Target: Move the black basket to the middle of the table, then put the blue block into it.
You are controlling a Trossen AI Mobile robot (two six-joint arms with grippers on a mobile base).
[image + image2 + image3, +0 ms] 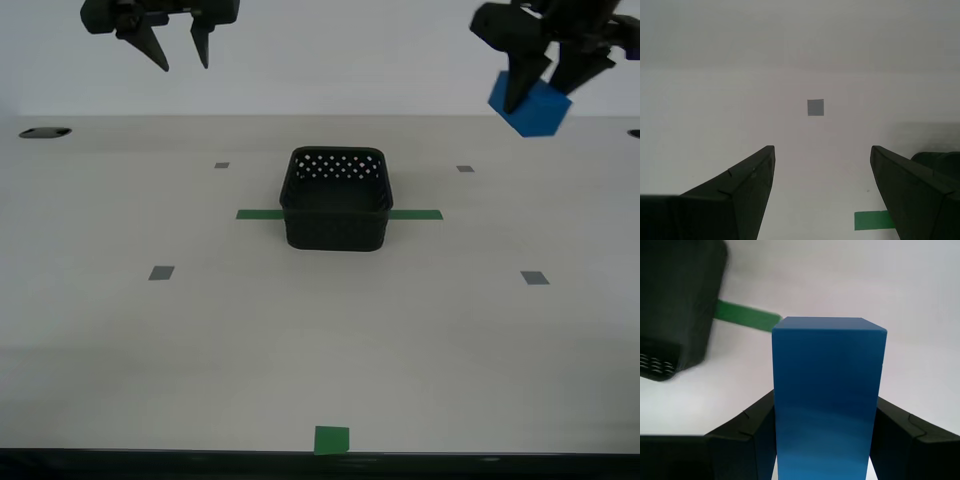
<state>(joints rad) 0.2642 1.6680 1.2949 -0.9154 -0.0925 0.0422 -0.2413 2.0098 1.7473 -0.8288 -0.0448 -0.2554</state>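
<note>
The black basket (336, 199) is sitting on the table (320, 350) across the green tape strip (258, 214), whose ends are showing on either side of it; the basket is serving here as the landmark. My first gripper (545, 92) is hanging high above the table, up and toward the exterior view's right of the basket, and its fingers are closing on the blue block (531, 106), which is tilting in the grasp and clear of the tabletop. In the first wrist view the blue block (827, 400) is filling the gap between the two fingers, with the basket's (675, 310) corner and the tape strip (747, 316) lying beyond it. My second gripper (180, 55) is hovering up and toward the exterior view's left of the basket, its fingers spread apart and holding nothing; its own view is showing only bare table, a grey square (815, 107) and a tape end (874, 220). Judged from this, the basket is already placed and the block is awaiting delivery. The risks: the tilted block may be slipping in the pinch, may be catching the basket's rim on descent, or, if released from height, may be bouncing out or nudging the light basket off the strip.
</note>
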